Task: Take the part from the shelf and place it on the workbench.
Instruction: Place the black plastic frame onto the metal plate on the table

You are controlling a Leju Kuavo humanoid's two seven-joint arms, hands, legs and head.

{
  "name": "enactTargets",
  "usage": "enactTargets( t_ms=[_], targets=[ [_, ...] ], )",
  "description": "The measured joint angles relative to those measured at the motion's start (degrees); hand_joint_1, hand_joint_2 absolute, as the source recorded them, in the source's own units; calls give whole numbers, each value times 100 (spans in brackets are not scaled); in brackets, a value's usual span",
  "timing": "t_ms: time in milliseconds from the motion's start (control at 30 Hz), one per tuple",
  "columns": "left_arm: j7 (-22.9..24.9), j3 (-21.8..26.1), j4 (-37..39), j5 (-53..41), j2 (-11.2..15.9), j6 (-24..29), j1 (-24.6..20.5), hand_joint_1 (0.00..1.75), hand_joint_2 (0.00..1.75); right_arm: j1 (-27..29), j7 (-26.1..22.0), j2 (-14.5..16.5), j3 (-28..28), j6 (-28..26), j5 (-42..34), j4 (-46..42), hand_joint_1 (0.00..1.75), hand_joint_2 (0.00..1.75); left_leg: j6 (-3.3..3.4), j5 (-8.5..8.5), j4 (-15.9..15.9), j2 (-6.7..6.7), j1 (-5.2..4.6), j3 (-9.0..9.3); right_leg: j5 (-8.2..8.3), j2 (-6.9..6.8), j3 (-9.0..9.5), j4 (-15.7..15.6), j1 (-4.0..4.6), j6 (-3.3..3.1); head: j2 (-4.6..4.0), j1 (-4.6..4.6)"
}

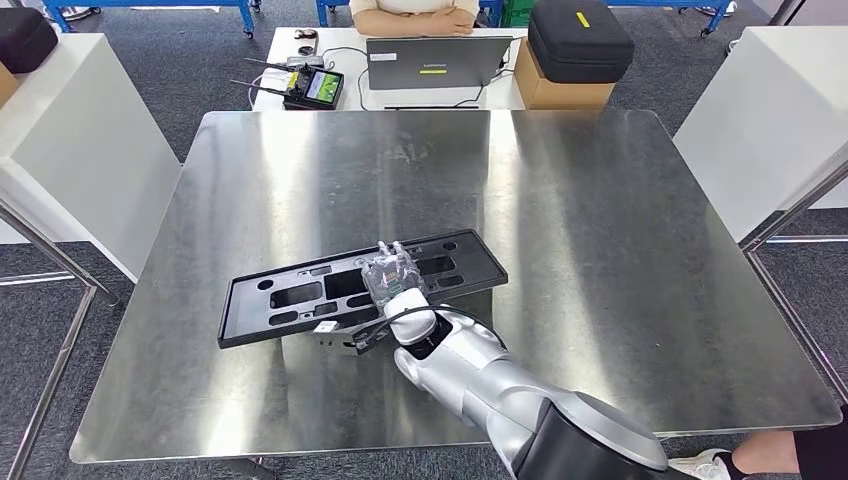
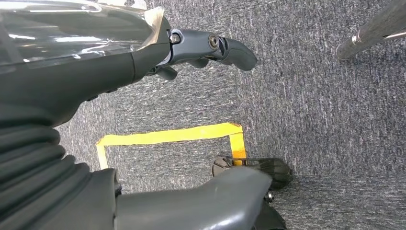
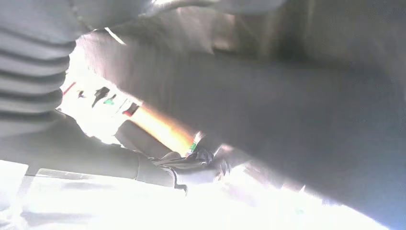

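**The black part lies on the shiny workbench with the right hand moving over it**

On the far left of the head view stands a white cabinet [image 1: 70,130]. A black bag [image 1: 22,38] sits on top of it.

The left hand [image 2: 143,62] hangs down over a grey carpet [image 2: 306,96]. Its fingers [image 2: 230,48] are spread apart and hold nothing. A yellow tape line [image 2: 167,136] is stuck on the carpet under it. A metal pole [image 2: 371,36] shows in one corner of that view.

The workbench [image 1: 600,250] is a big silver table. The part [image 1: 290,295] is a long, flat black piece with holes cut in it. It lies flat on the workbench, a bit left of the middle and close to the robot. It is turned a little, so its right end points further away.

The right hand [image 1: 395,280] comes up from the bottom of the head view on a silver arm [image 1: 480,385]. The hand is moving over the part, just right of its middle. It is not clear whether the fingers grip the part or not. The right wrist view is too bright and blurry to help.

Behind the workbench is a white desk [image 1: 290,60]. On it sit a small device with a screen [image 1: 312,87], a grey laptop [image 1: 435,62], and a cardboard box [image 1: 560,90] with a black case [image 1: 580,40] on top. A person [image 1: 415,15] sits behind the desk with folded arms.

On the far right stands another white cabinet [image 1: 770,130].
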Motion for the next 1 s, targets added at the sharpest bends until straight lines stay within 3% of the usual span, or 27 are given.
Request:
enactTargets(
  t_ms=[167, 267, 467, 567, 667, 733, 800, 867, 1000],
  targets=[
    [25, 22, 1, 40, -28, 112, 2, 0, 0, 18, -444, 2, -228, -887, -350, -400, 0, 0, 1, 5, -1, 2, 8, -15, 7, 0, 19, 3, 0, 11, 0, -3],
    [64, 63, 1, 62, -84, 211, 2, 0, 0, 109, -1072, 2, -481, -1238, -815, -894, 0, 0, -1, 4, -5, 3, 18, -14, -1, 1, 19, 3, 1, 20, 0, -3],
    [169, 185, 2, 160, -138, 347, 1, 0, 0, 1088, -2436, 4, -1432, -901, -1797, -3001, 0, 0, -11, -3, -11, -1, 33, -16, -11, -1, 16, 2, 13, 23, 0, -2],
    [236, 281, 1, 219, -149, 406, 1, 0, 0, 1694, -3246, 3, -1827, -191, -3277, -4205, 0, 0, -16, -6, -15, 1, 34, -16, -16, -1, 12, 2, 14, 25, 0, -2],
    [301, 355, 0, 268, -148, 448, 1, 0, 0, 2280, -3993, -11, -2157, 1465, -6050, -5195, 0, 0, -20, -9, -16, 0, 34, -15, -25, -1, -4, 1, 14, 36, 0, -2],
    [364, 420, 0, 312, -147, 521, 1, 0, 0, 2552, -4273, -65, -2349, 2725, -8011, -5689, 0, 0, -22, -12, -16, 0, 34, -15, -27, 0, -28, 1, 14, 36, 0, -2],
    [428, 485, 0, 380, -152, 622, 1, 0, 0, 2733, -4415, -143, -2495, 3507, -9367, -6091, 0, 0, -23, -13, -18, 2, 32, -23, -27, 0, -38, 0, 13, 35, 0, 1],
    [456, 563, 0, 477, -164, 716, 0, 0, 0, 2924, -4481, -215, -2578, 3796, -9960, -6434, 0, 0, -18, -3, -24, 3, 28, -60, -18, 1, -49, 1, 5, 43, 0, 2],
    [435, 736, 0, 621, -204, 839, 1, 0, 0, 3376, -4618, -384, -2637, 3891, -10150, -6849, 0, 0, -2, 22, -36, 1, 19, -125, 1, 1, -78, 4, 2, 71, 0, -1]
  ],
)
